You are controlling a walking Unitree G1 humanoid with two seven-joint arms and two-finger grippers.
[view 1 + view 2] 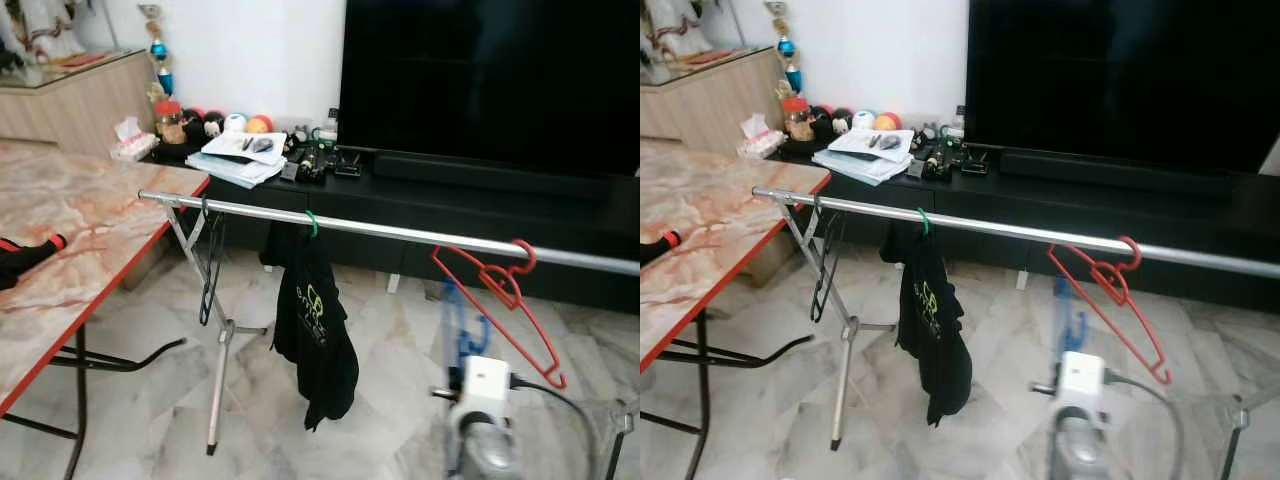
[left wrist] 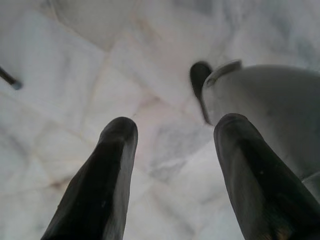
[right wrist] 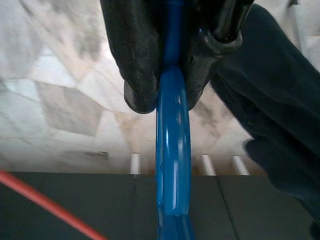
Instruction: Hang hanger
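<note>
**Blue hanger, in transit to rail**

Blue plastic hanger (image 3: 172,150), clamped between the two black fingers of the right gripper (image 3: 167,75), which are closed tight on its bar. In the left eye view it appears as a blurred blue shape (image 1: 455,320) at lower right, below the rail (image 1: 400,232), apparently being raised towards a free stretch of it.

Left gripper (image 2: 175,165): fingers spread apart, holding nothing, pointed at the floor.

Already on the rail: red hanger (image 1: 500,300) at right, hooked but tilted; black garment (image 1: 315,330) on a green hook, centre; black hanger (image 1: 210,270) at left.

Surroundings: pale marble-tile floor (image 1: 140,420); marble-patterned table (image 1: 70,240) with red edge, left; black television (image 1: 490,80) on a low dark cabinet, upper right.
</note>
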